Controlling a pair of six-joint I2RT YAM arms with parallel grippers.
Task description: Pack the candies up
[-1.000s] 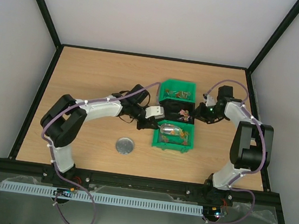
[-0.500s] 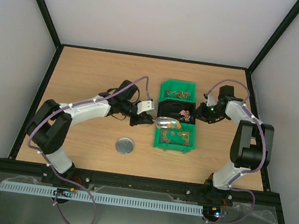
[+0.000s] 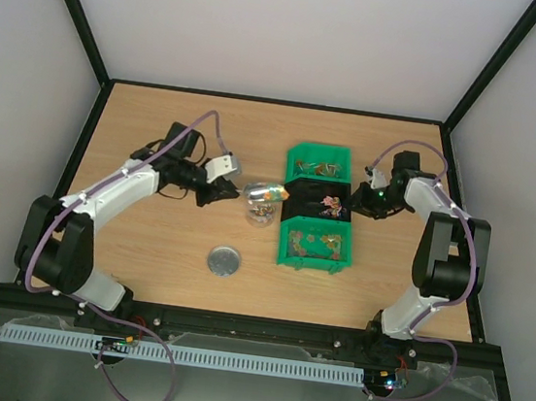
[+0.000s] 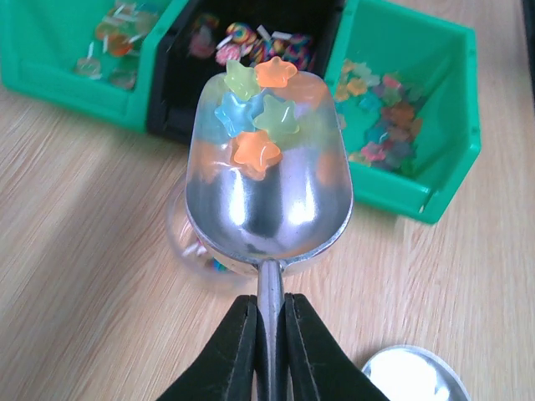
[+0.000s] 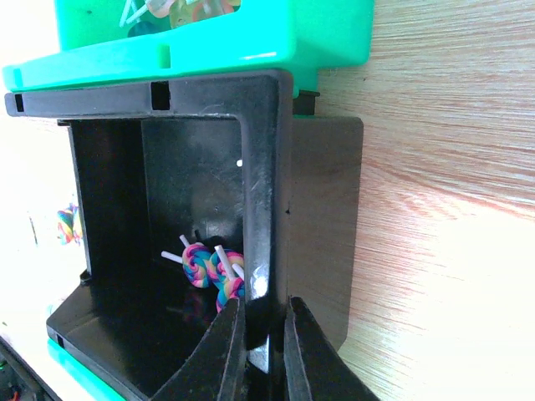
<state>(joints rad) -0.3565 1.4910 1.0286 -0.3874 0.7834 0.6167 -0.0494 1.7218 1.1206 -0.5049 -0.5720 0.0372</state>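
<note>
Near counter (image 3: 159, 129) centre, top view: L arm reaches across from 9 o'clock. Left tool (image 4: 269, 313) closed tight on thin handle of metal scoop (image 4: 267, 192), fingers pinching it from both sides, no gap visible.

Scoop held roughly level, bowl pointing toward 3 o'clock. Candies (image 4: 259, 109) sit in front half of bowl: small star shapes, approx five, orange x2, green x2, one blue, bunched together and touching. Rear of bowl bare metal.

Directly under scoop: clear round jar (image 4: 180, 238), standing on counter, rim showing at 9 o'clock side of bowl in wrist view. A few coloured bits inside, too blurred to ID.

Round silver lid (image 3: 224, 261) flat on counter at 7 o'clock from jar, apart from it.

Three bins in a row at 3 o'clock from jar, touching: far green bin (image 3: 321, 154) at 12, black bin (image 5: 267, 167) mid, near green bin (image 3: 312, 258) at 6. More star candies loose in near green bin. Swirl lollipops (image 5: 209, 267) inside black bin, by the gripped wall.

R arm comes in from 3 o'clock. Right tool (image 5: 266, 309) closed on black bin's side wall, one finger inside, one outside.
</note>
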